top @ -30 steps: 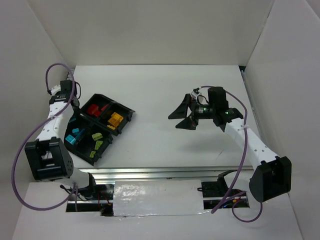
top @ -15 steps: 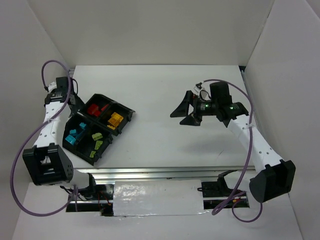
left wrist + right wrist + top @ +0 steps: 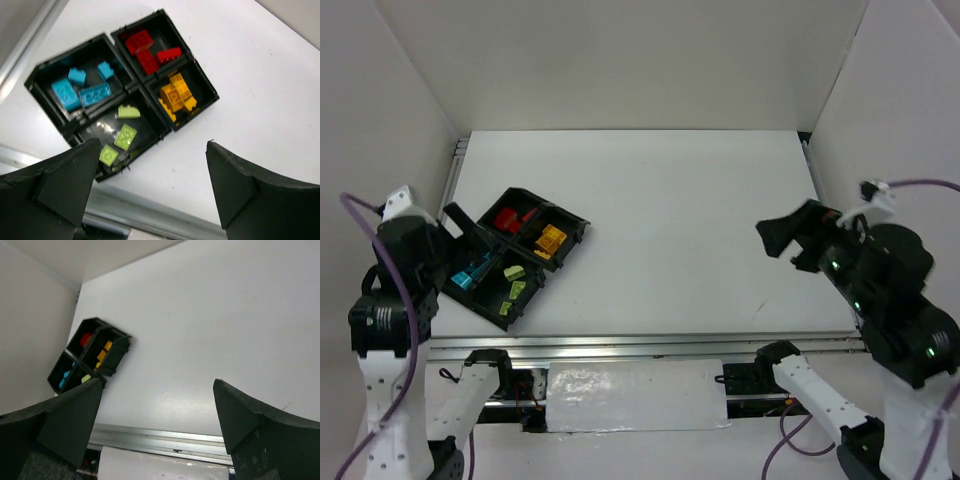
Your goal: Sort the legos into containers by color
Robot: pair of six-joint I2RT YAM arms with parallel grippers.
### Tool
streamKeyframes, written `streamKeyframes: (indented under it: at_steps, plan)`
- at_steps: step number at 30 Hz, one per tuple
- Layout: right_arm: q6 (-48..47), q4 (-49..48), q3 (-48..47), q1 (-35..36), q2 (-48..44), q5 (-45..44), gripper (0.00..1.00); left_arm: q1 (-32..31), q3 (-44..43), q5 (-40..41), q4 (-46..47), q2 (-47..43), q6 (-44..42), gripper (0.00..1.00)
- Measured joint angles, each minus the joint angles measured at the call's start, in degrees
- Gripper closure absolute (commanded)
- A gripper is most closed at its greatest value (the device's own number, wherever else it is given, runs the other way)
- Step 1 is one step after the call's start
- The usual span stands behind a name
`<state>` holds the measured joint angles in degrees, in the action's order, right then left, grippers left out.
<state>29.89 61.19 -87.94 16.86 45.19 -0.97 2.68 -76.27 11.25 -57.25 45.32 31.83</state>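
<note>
Left wrist: tray [image 3: 200, 111] of sorted legos [image 3: 175, 95] on white table [image 3: 260, 90], rail [image 3: 140, 212] alongside

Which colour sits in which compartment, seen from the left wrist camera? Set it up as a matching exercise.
Places are as the left wrist view shows the tray.

Column one:
1. red legos
2. cyan legos
3. orange legos
4. green legos

Column two:
A. bottom compartment
B. right compartment
C. top compartment
D. left compartment

Pairs: 1-C, 2-D, 3-B, 4-A
</note>
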Motion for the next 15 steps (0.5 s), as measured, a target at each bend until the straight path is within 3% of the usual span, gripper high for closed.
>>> streamKeyframes:
  at_steps: [8, 15]
  plan:
    - [-3.65, 10.08, -4.17, 0.26, -16.24, -13.53, 0.00, -0.31, 1.33, 0.48, -12.24, -16.81, 3.13, 0.00]
    - [-5.84, 14.67, -4.66, 0.63, -20.48, -18.08, 0.00, -1.90, -2.60, 5.55, -19.52, -27.41, 2.45, 0.01]
